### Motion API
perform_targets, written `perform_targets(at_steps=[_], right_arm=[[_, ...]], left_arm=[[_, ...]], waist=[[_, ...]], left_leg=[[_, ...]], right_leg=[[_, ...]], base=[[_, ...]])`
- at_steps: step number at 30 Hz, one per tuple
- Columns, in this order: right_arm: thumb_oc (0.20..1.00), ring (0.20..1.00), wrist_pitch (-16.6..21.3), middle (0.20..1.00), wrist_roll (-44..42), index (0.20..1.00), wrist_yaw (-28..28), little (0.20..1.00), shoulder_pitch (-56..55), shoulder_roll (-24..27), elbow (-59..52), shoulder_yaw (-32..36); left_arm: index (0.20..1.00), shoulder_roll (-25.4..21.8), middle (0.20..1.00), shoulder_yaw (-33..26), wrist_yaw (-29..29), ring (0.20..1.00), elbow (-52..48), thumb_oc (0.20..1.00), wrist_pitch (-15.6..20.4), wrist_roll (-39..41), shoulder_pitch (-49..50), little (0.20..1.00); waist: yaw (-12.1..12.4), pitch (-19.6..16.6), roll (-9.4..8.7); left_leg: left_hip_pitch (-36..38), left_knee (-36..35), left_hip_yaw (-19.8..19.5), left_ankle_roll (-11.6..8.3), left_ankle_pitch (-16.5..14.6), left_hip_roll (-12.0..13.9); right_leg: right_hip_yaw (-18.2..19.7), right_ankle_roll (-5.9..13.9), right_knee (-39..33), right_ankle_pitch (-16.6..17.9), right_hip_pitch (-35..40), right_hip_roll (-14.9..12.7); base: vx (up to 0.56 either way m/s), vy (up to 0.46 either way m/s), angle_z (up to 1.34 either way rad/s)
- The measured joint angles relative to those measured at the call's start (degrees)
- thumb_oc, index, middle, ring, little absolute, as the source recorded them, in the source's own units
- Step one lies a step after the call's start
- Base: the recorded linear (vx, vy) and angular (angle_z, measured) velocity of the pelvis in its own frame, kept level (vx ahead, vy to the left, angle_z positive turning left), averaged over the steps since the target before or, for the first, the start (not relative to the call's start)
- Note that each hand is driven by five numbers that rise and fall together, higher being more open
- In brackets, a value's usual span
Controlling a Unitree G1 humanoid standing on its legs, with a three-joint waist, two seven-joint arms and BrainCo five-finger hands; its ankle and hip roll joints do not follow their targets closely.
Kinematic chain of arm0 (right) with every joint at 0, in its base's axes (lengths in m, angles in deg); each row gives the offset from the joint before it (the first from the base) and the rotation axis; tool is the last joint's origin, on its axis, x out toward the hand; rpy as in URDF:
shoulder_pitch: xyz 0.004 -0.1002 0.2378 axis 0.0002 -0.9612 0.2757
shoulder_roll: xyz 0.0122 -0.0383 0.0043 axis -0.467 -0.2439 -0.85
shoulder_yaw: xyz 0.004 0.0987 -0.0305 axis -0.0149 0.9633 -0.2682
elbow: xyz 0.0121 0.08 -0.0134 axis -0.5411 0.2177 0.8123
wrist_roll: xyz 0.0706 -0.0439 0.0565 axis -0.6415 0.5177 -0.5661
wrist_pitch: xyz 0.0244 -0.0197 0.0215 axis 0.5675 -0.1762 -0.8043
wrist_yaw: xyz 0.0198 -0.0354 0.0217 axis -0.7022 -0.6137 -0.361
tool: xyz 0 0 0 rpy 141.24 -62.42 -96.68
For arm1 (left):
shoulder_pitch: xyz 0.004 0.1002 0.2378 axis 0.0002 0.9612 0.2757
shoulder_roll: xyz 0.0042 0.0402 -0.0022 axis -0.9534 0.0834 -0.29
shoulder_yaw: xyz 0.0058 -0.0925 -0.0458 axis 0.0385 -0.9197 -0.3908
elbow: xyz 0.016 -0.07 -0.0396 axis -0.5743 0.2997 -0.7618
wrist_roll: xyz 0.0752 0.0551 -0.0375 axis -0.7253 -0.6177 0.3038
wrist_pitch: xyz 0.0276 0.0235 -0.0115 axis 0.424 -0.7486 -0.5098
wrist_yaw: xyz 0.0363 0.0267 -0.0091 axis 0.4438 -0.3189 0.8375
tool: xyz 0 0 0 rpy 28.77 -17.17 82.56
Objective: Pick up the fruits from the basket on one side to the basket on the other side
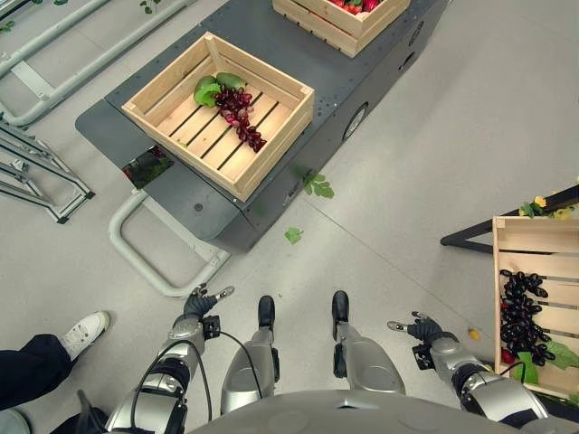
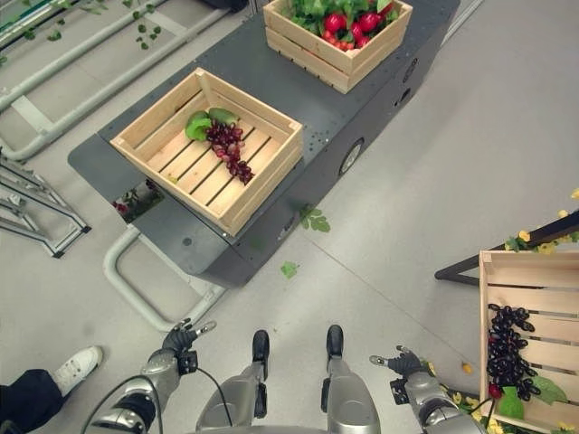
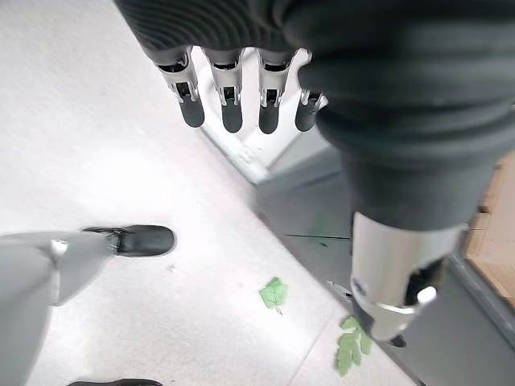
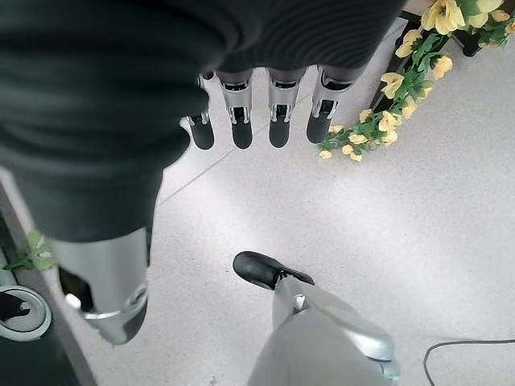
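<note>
The grey cart (image 1: 380, 81) stands in the middle of the floor, and I take it as the landmark. On its near end sits a wooden crate (image 1: 220, 110) with a bunch of dark red grapes (image 1: 240, 116) lying on the slats, its green leaves toward the far corner of the crate. On the far end of the cart there is a 2nd crate (image 2: 336, 36) with red fruits (image 2: 348, 22) and green leaves inside.

Well apart from the cart, on the robot's right side, a 3rd crate (image 1: 536, 298) sits on a black stand, and a bunch of black grapes (image 1: 522, 312) rests in it. Yellow flowers (image 4: 418, 48) with green leaves lie near this crate.

The left hand (image 1: 201, 301) hangs low on the near side of the cart, above the floor, with the fingers (image 3: 232, 96) straight and relaxed, holding nothing. The right hand (image 1: 418, 327) hangs between the cart and the crate with black grapes, also released and empty.

Some loose green leaves (image 1: 317, 186) lie on the floor just beside the cart. A person's white shoe (image 1: 84, 333) shows left of the robot.
</note>
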Motion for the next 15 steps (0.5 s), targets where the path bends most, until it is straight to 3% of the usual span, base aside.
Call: perform_targets(at_steps=[8,15], right_arm=[[1.000,1.000,-0.31,1.000,0.08,1.000,0.75,1.000,-1.18,-1.83,0.69,-0.96],[1.000,1.000,-0.64,1.000,0.51,1.000,1.75,1.000,-2.33,-2.87,1.37,-1.24]], left_arm=[[1.000,0.81,1.000,0.52,-0.52,1.000,8.11,1.000,-2.70,-8.94,1.29,1.000],[1.000,0.83,1.000,7.18,-0.71,1.000,7.00,1.000,-2.73,-17.31,1.43,1.000]], waist=[[0.00,-2.34,-0.73],[0.00,-3.92,-1.50]], left_leg=[[1.47,-0.01,0.21,0.39,-0.40,-0.56],[3.65,-0.26,0.18,0.60,-0.74,-0.69]], right_leg=[[0.58,0.11,0.00,-0.43,1.16,-0.53],[0.52,0.35,0.06,-0.73,3.40,-0.72]], base=[[0.05,0.033,-0.03],[0.08,-0.015,0.01]])
